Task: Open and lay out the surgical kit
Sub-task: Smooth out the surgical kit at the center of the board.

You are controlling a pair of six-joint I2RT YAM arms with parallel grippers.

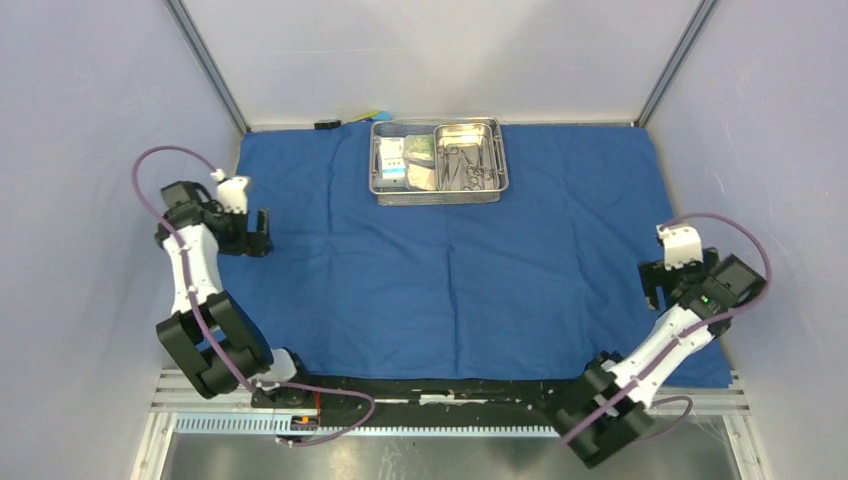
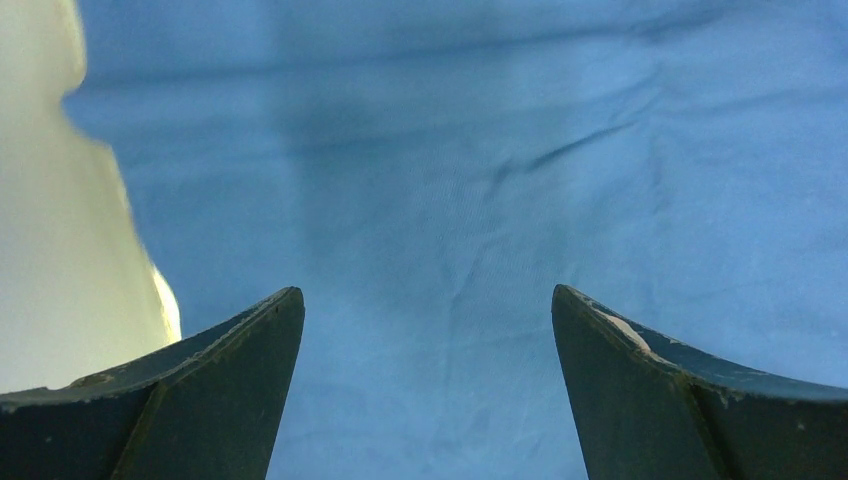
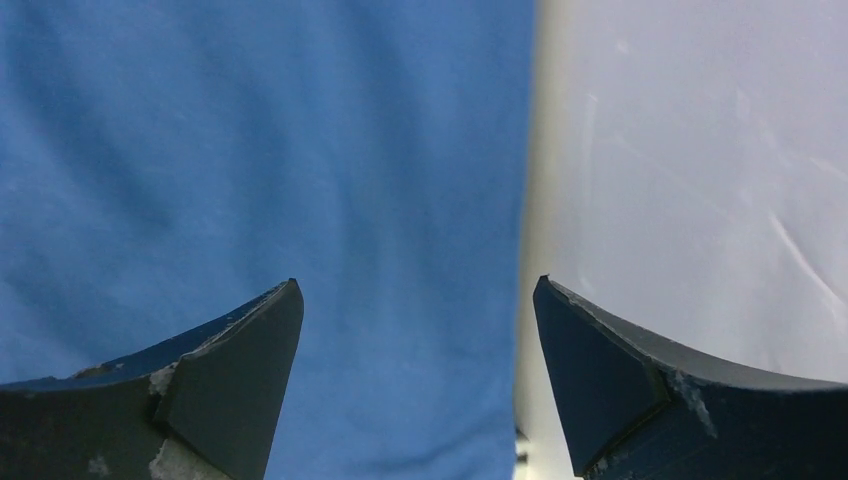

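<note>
The blue cloth wrap (image 1: 450, 270) lies spread flat over the table. At its far middle stands the wire-mesh steel tray (image 1: 378, 178). Inside it, a smaller steel pan (image 1: 490, 130) on the right holds slim metal instruments (image 1: 466, 168), and clear packets (image 1: 405, 160) lie on the left. My left gripper (image 1: 258, 234) hovers over the cloth's left edge, open and empty; the left wrist view shows only cloth (image 2: 450, 180) between its fingers (image 2: 428, 300). My right gripper (image 1: 650, 288) hangs above the cloth's right edge, open and empty (image 3: 415, 290), with the cloth's edge (image 3: 400, 150) under it.
A small yellow-and-blue toy (image 1: 368, 116) and a black object (image 1: 327, 124) lie just behind the cloth at the back wall. Grey walls close in both sides. Bare table (image 3: 700, 150) shows right of the cloth, and a pale strip (image 2: 50, 200) shows left of it.
</note>
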